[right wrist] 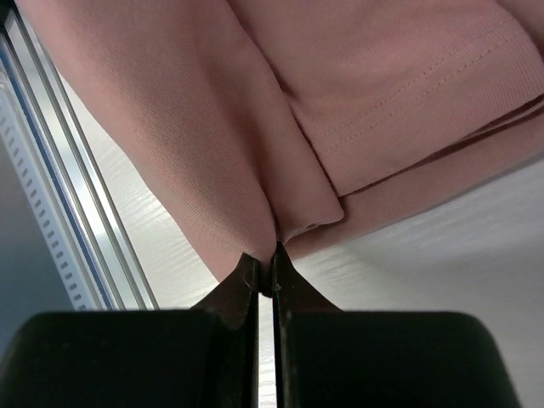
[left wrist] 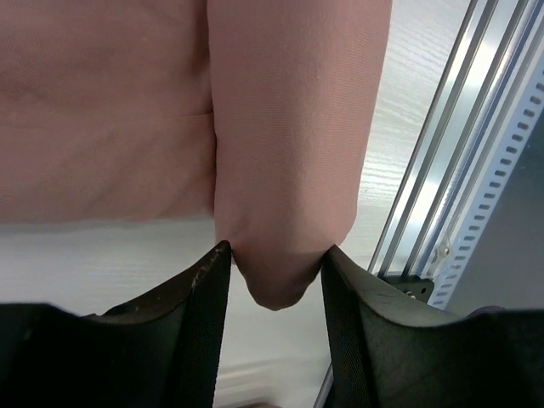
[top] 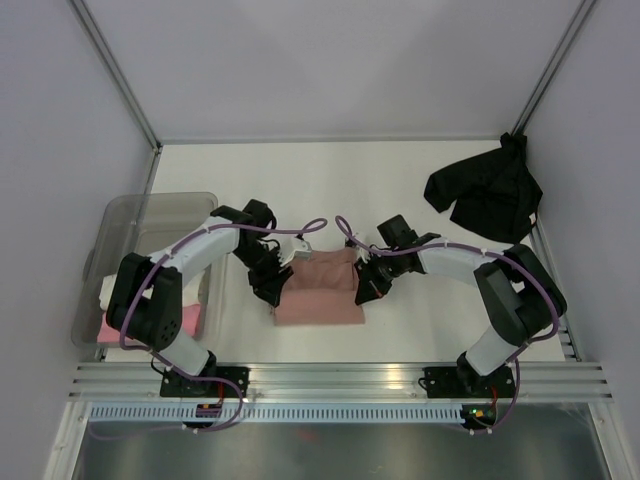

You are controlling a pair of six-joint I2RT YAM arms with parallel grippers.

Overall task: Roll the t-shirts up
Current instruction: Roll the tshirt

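Salmon tee (top: 322,290) lies folded into a rough rectangle on the table (top: 400,170), close to the front rail (top: 340,378) and between the two arms. Left gripper (top: 274,290) is at the tee's left edge. Its wrist view shows a thick rounded fold of the cloth seated between the fingers (left wrist: 204,293), touching both; jaws stand moderately apart, closed on that fold. Right gripper (top: 366,288) is at the tee's right edge. Its fingers (right wrist: 245,285) are almost together and pinch a thin bunched edge of the cloth, with a stitched hem lying just beyond. Black tee (top: 485,195) sits crumpled at the far right corner, well apart from both grippers. Grey bin (top: 150,212) stands at the left edge beside the left arm. Pink cloth (top: 115,328) shows through its near wall; its form cannot be told.
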